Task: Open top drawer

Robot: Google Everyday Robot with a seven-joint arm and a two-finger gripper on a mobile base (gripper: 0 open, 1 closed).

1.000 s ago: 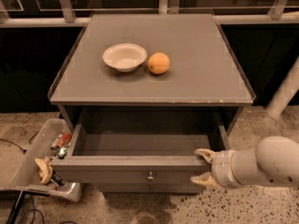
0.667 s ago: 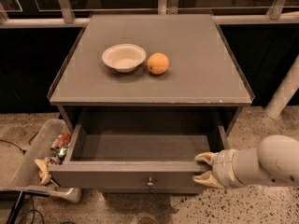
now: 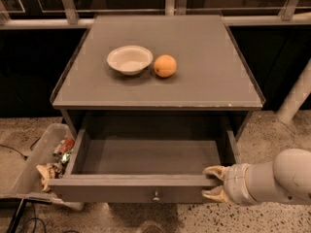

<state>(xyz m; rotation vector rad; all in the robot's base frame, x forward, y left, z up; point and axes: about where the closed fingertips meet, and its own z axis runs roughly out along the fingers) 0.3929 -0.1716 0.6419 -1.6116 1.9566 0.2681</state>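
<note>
The gripper (image 3: 210, 182) clamps the right end of the top drawer (image 3: 146, 157), one finger inside its front panel, one outside; the drawer stands wide open under the cabinet top (image 3: 204, 76); farther back, a white bowl (image 3: 129, 59) sits just beside an orange (image 3: 165, 65).

Counter (image 3: 194, 81): plain matt grey. Top drawer (image 3: 131, 189): same grey; knob (image 3: 156, 196) silver. Bowl (image 3: 129, 59): cream-white. Orange (image 3: 165, 65): uniform orange. Tool (image 3: 210, 182): pale tan, clasping the drawer front's right end; arm (image 3: 272, 181) white. Floor (image 3: 272, 125): beige, dark-speckled. Bin (image 3: 29, 169): translucent grey, red and green wrappers (image 3: 64, 148) inside.
</note>
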